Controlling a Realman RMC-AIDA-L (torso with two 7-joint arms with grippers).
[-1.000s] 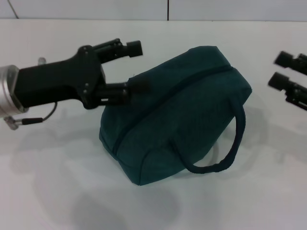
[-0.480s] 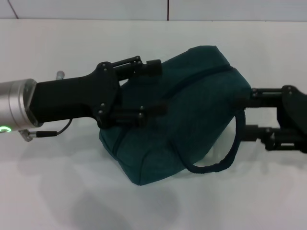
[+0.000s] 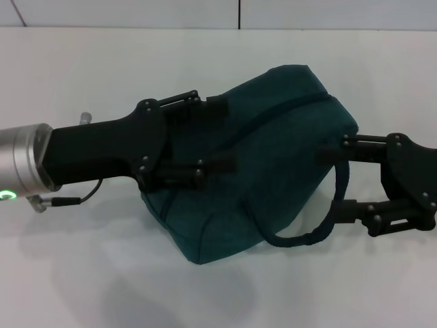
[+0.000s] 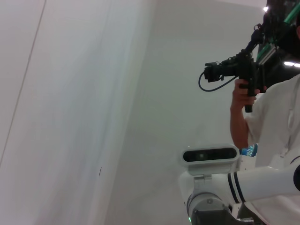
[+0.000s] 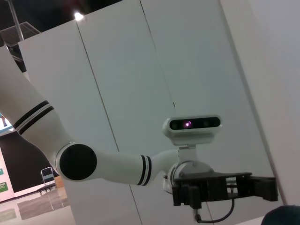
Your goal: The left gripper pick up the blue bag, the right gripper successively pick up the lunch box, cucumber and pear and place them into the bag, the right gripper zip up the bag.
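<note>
**Both hands at the blue bag**

You have the blue bag (image 3: 273,171) lying on its side on the white desk (image 3: 102,287), zipper closed, one padded handle (image 3: 328,212) looping off its right end. Your left hand (image 3: 220,135) reaches in over the bag's left side, its two fingers (image 3: 217,104) spread apart and held above the fabric without pinching anything. Your right hand (image 3: 336,184) sits at the bag's right end, fingers spread too, the upper one above the bag's end and the lower one just beside the handle loop. Neither hand holds anything.
</note>
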